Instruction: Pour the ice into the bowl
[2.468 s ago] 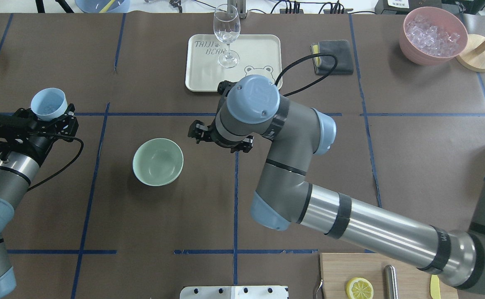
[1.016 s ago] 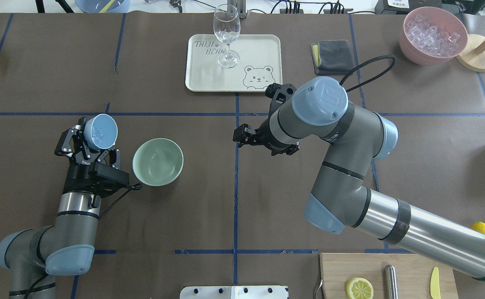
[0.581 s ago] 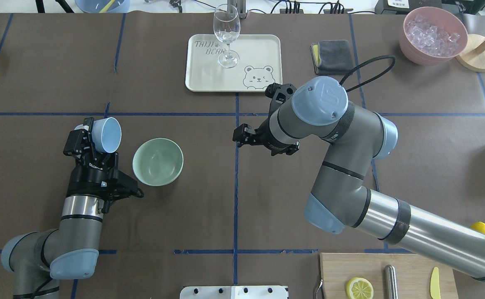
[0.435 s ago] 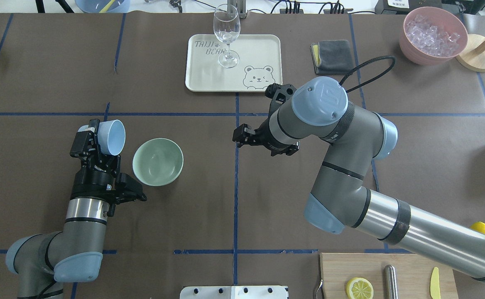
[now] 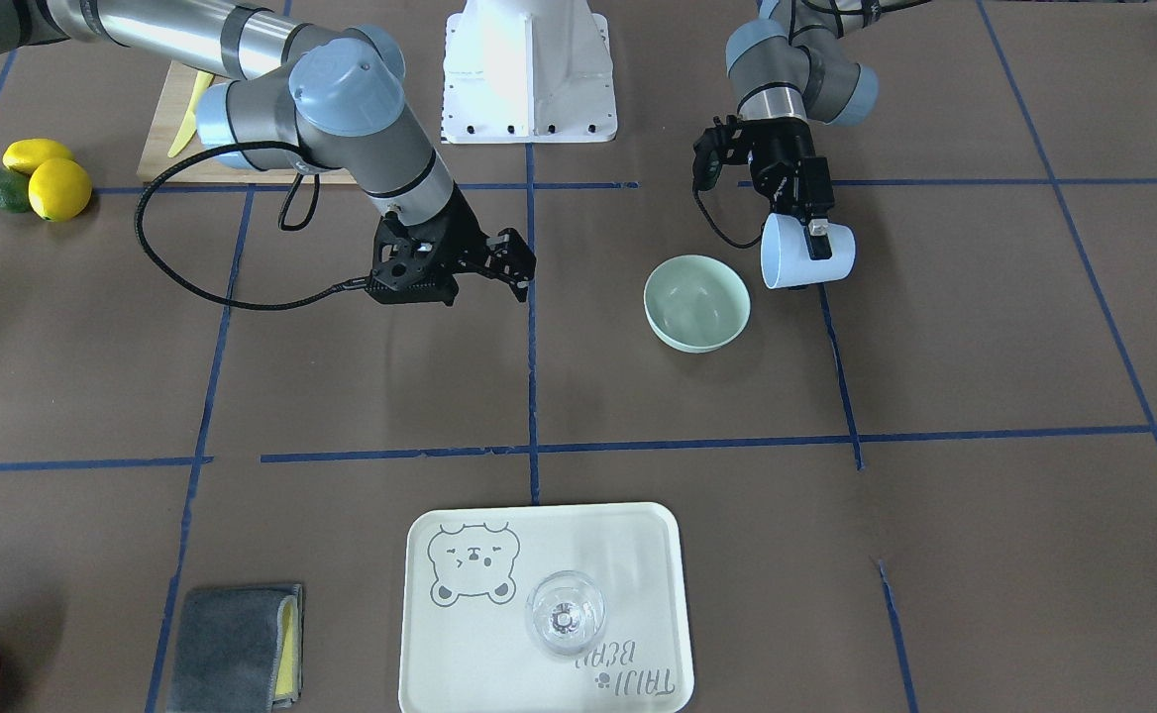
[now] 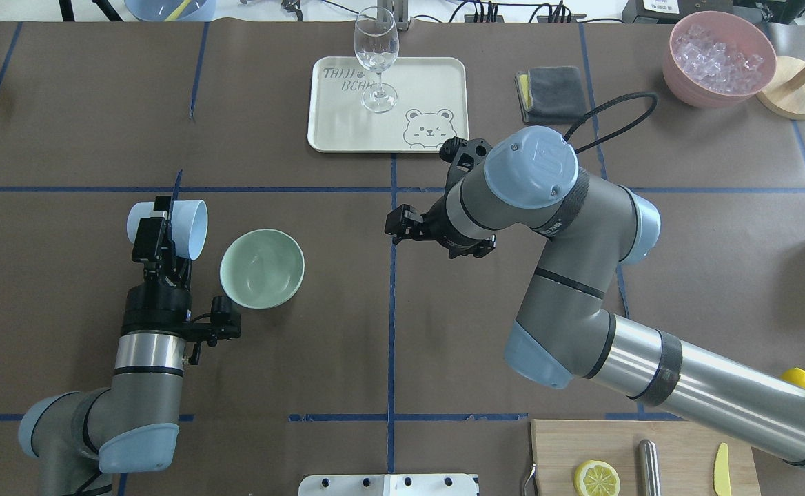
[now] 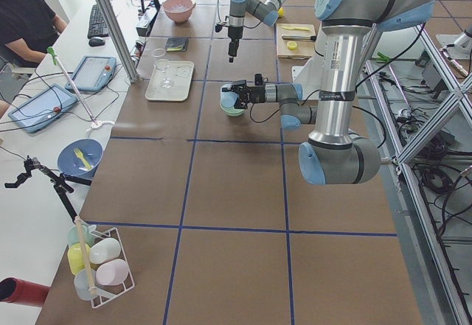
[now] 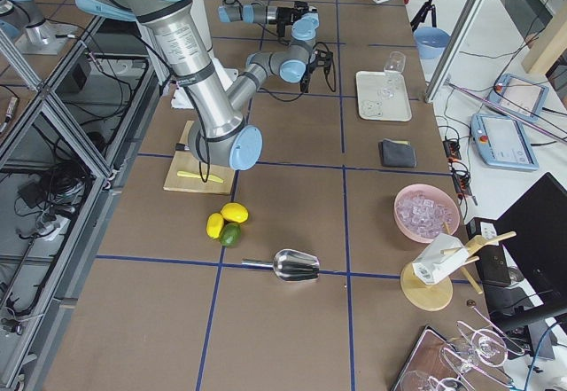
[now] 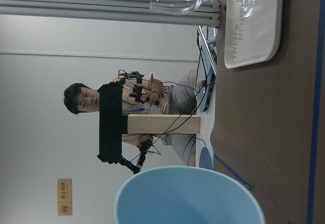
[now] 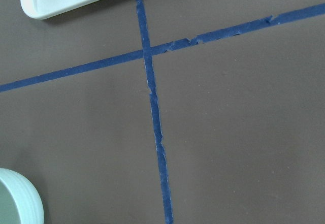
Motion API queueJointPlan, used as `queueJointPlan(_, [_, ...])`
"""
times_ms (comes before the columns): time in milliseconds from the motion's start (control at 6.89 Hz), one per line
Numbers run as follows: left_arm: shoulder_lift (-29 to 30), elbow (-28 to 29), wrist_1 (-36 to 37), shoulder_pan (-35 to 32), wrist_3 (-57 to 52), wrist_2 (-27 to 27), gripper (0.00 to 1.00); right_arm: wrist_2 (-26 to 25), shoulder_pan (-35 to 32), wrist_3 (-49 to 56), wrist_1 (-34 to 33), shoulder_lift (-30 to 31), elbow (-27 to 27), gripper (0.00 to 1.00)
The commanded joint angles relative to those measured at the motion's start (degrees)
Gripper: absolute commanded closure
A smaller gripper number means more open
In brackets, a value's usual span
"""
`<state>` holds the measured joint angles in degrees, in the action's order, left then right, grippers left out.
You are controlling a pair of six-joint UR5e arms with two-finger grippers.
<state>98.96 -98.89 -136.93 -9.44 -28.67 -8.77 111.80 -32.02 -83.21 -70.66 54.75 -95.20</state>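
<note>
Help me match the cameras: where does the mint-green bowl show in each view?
Front-facing: bowl right of centre.
Overhead: bowl left of centre.
Exterior left: bowl upper middle.
Exterior right: cannot make it out.
Left wrist: not in it.
Right wrist: bowl's rim, bottom-left corner.
Shared landmark: cream bear tray.

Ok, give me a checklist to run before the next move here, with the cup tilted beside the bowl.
1. Grip: left gripper shut on the blue cup: ok.
2. Cup aim: it lies sideways, mouth toward the bowl: ok.
3. Mouth above the bowl: overhead and front views both show it beside the rim, not over it: not ok.
4. Ice in the cup: its inside does not show: cannot tell.
5. Bowl upright with nothing in it: ok.
6. Right gripper open and well apart from the bowl: ok.
</note>
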Motion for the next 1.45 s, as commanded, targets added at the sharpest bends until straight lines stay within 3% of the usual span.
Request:
queueJointPlan(0, [0.1,-0.2,-0.1,0.0,-10.6,2.4,1.0,0.0,0.0,-0.1,0.0,-0.2,-0.1,0.0])
queueJointPlan(1306, [0.1,-2.3,-1.2,0.4,-12.4,2.4,1.0,-0.1,0.1,-0.1,0.0,-0.6,-0.1,0.0])
